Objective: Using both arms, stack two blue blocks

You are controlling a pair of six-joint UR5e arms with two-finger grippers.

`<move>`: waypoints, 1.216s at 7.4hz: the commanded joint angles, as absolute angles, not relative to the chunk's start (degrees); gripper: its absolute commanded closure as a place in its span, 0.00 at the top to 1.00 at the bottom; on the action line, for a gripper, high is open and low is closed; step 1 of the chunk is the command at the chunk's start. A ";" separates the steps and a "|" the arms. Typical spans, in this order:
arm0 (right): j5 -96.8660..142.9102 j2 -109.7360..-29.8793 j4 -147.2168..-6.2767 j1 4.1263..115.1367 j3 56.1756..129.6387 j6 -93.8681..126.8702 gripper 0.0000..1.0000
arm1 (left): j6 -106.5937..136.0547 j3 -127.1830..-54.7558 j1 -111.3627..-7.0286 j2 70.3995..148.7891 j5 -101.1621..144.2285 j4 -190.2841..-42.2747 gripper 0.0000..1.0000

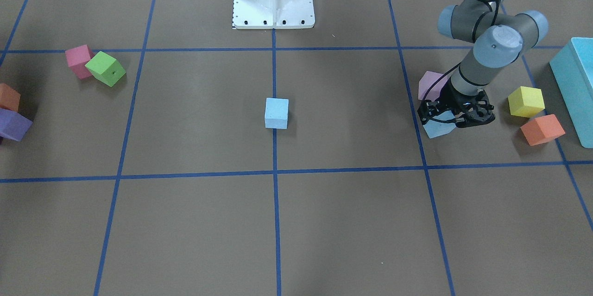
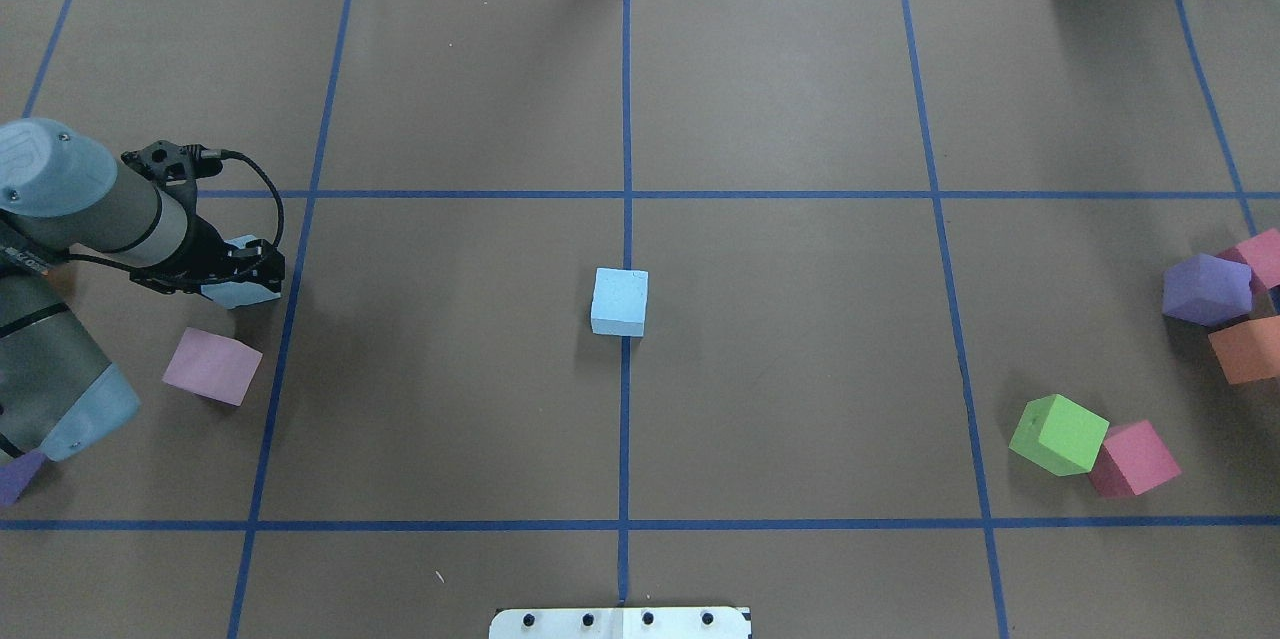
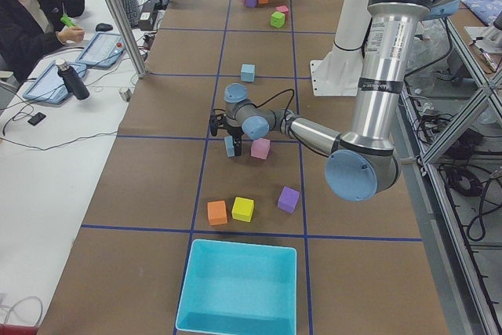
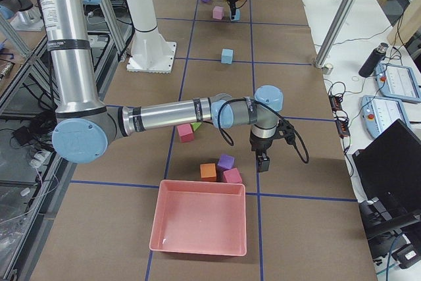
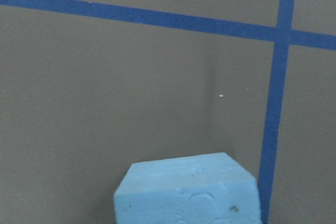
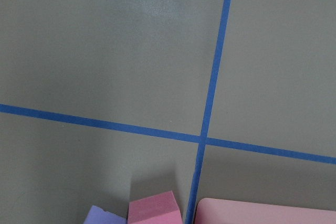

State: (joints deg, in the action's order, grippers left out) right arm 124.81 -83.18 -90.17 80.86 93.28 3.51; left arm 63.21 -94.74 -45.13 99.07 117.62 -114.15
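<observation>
One blue block [image 1: 276, 113] sits alone at the table's centre on a blue tape line; it also shows in the overhead view [image 2: 619, 301]. My left gripper [image 1: 445, 121] is closing on the second blue block [image 1: 438, 128], tilted and low over the table at my left. The overhead view shows that gripper [image 2: 243, 281] around the block [image 2: 240, 294]. The left wrist view shows the block's top [image 5: 189, 195] at its bottom edge. My right gripper [image 4: 263, 161] shows in the exterior right view, hanging over the table near a pink tray; I cannot tell whether it is open or shut.
A lilac cube [image 2: 211, 366] lies just beside the left gripper. Yellow [image 1: 526, 101] and orange [image 1: 542, 129] cubes and a turquoise box [image 1: 577, 87] lie further left. Green [image 2: 1058, 434], red [image 2: 1133, 459], purple [image 2: 1206, 289] and orange [image 2: 1245, 349] cubes cluster at my right, by the pink tray [image 4: 200, 218].
</observation>
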 commanded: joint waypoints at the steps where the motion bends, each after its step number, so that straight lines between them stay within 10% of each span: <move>1: 124.80 -83.14 -90.18 80.86 93.25 3.60 1.00 | 63.19 -97.45 -45.17 99.31 118.12 -113.73 0.00; 9: 124.80 -83.41 -90.26 80.86 91.67 3.69 1.00 | 62.76 -95.83 -35.53 130.65 111.03 -93.43 0.00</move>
State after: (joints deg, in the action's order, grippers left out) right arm 124.80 -83.33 -90.26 80.86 91.76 3.66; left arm 63.03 -98.78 -38.40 125.46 113.87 -93.80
